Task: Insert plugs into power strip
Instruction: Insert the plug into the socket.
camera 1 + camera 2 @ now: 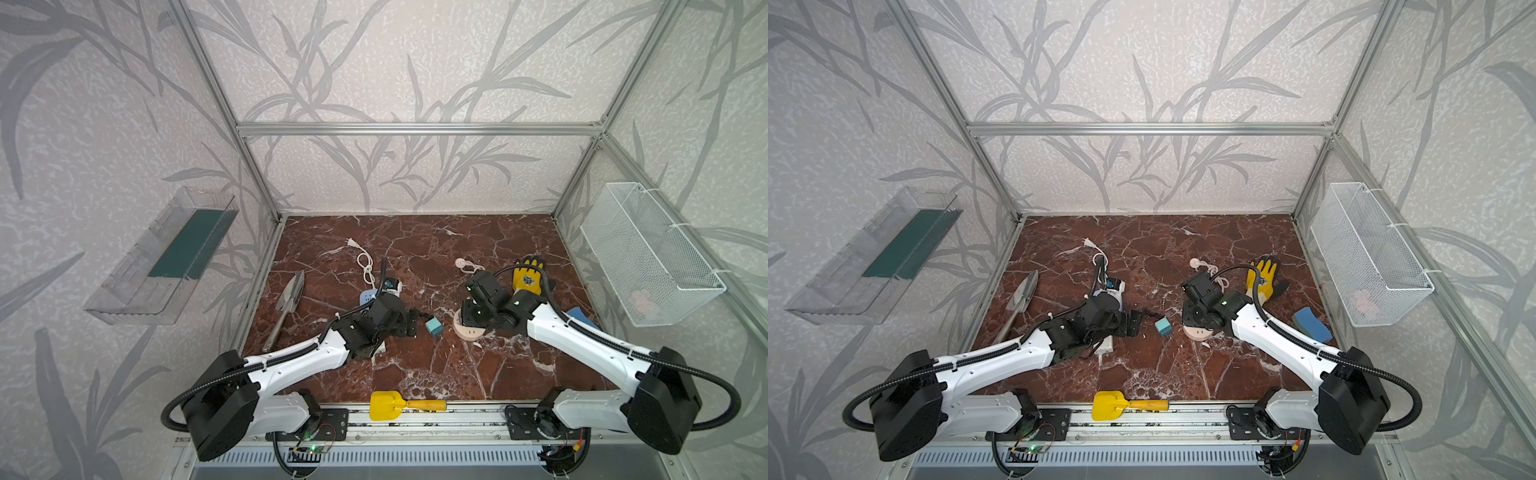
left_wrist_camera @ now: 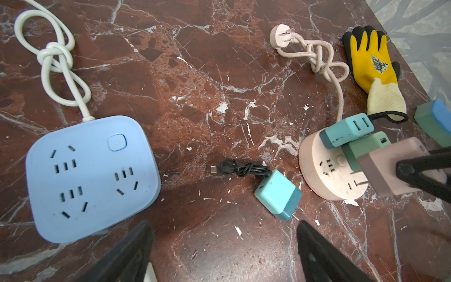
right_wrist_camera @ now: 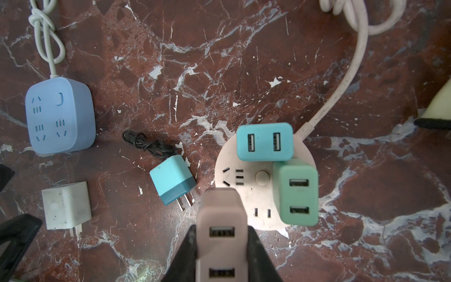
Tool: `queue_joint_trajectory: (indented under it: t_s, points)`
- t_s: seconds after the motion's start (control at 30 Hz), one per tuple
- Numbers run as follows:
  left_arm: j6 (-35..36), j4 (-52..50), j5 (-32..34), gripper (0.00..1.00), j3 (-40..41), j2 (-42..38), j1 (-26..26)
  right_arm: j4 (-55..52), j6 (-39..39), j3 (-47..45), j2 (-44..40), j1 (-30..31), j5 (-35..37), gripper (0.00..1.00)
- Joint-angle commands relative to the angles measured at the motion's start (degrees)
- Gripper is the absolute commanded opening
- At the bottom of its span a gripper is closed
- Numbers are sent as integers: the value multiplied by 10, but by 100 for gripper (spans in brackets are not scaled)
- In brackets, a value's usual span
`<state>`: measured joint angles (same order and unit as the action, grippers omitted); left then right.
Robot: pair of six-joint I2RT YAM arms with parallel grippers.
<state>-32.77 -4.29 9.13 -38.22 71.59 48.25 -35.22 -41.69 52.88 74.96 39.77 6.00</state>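
Teal plug [image 3: 264,142] and green plug [image 3: 296,195] seated in round strip [image 3: 258,195]; right jaws pinching pink plug [image 3: 220,214]; left jaws spread; teal cube [image 3: 170,178], charger [image 3: 66,205] loose.

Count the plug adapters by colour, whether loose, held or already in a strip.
Teal adapters: 2
Green adapter: 1
Pink adapter: 1
White charger block: 1
Total: 5
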Motion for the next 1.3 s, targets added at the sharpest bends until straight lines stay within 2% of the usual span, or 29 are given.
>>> queue_joint_trajectory:
  t_s: [0.0,0.47,1.27]
  points:
    - [-6,-5,0,92,-16,6,-3,-14,5,20,13,3,23,0]
    - [0,16,14,92,2,-8,-3,1,0,19,36,3,36,0]
    - [-4,42,-9,89,12,16,-5,21,7,21,68,4,55,0]
